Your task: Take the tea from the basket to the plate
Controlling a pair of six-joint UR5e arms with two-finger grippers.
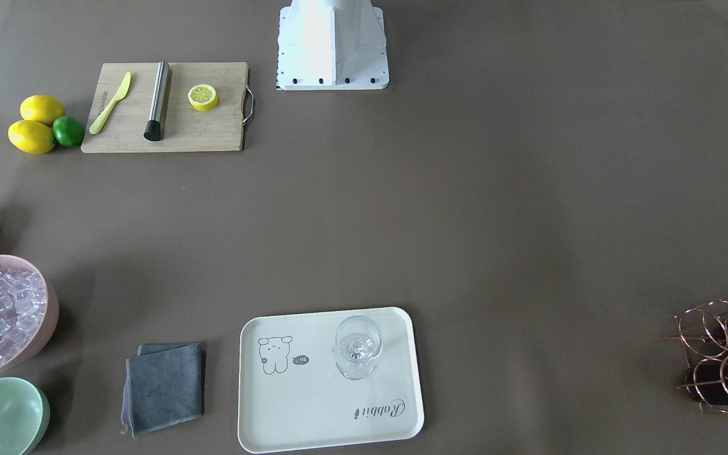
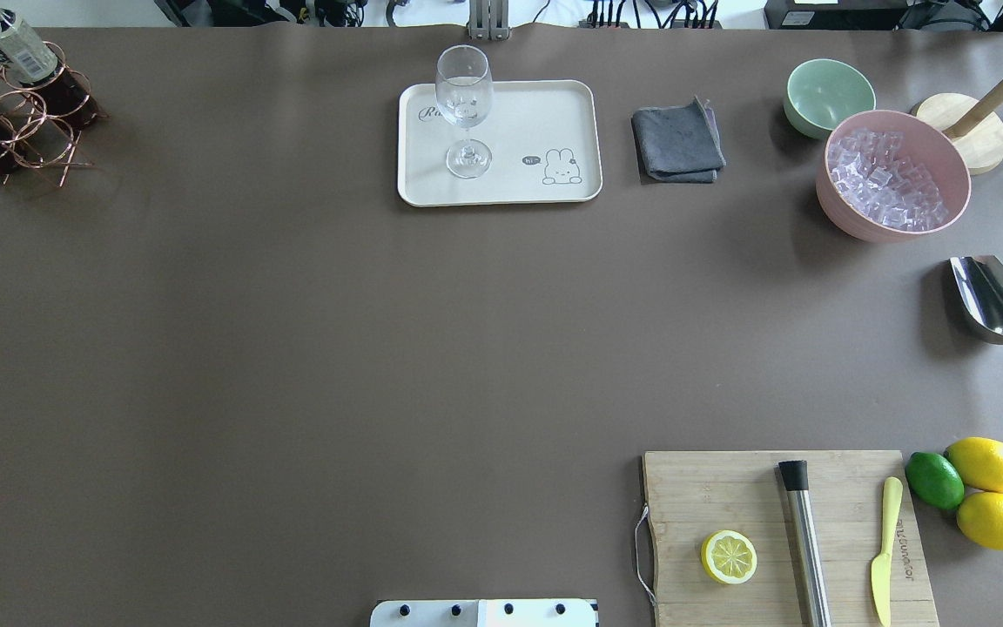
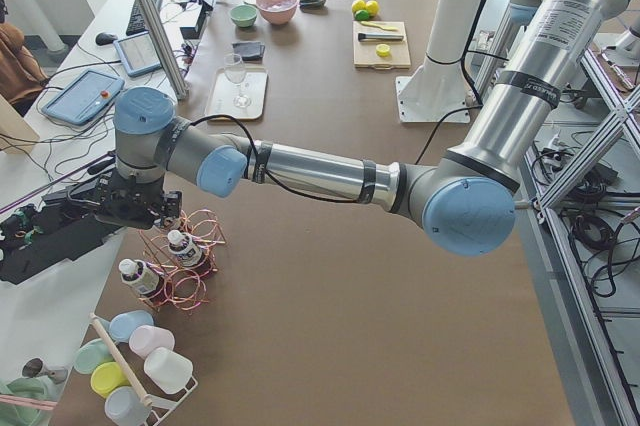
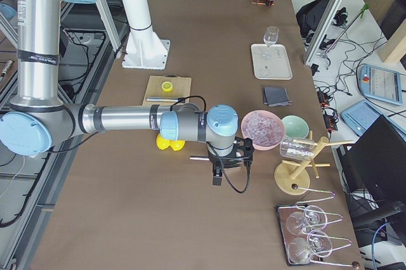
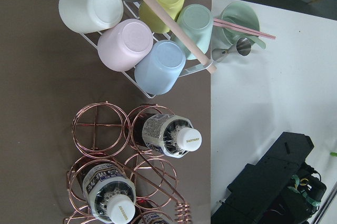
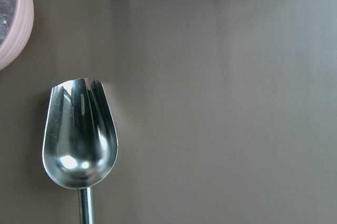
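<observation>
Three tea bottles [image 5: 167, 134] stand in the rose-gold wire basket [image 5: 100, 125] at the table's far left corner [image 2: 23, 122]. The left wrist view looks down on them. The cream plate [image 2: 536, 113] lies at mid-table on the far side, with a clear glass [image 2: 464, 87] standing on it. In the exterior left view my left gripper [image 3: 135, 211] hovers just above the basket [image 3: 195, 246]; it is open. In the exterior right view my right gripper [image 4: 219, 170] hangs over the table near the pink bowl; it is open.
A grey cloth [image 2: 677, 144], mint bowl [image 2: 828, 94], pink bowl of ice [image 2: 893, 174] and metal scoop [image 2: 993, 305] lie right of the plate. A cutting board [image 2: 780, 531] holds a muddler, a knife and half a lemon; lemons and a lime lie beside it. A cup rack [image 5: 137, 29] stands by the basket.
</observation>
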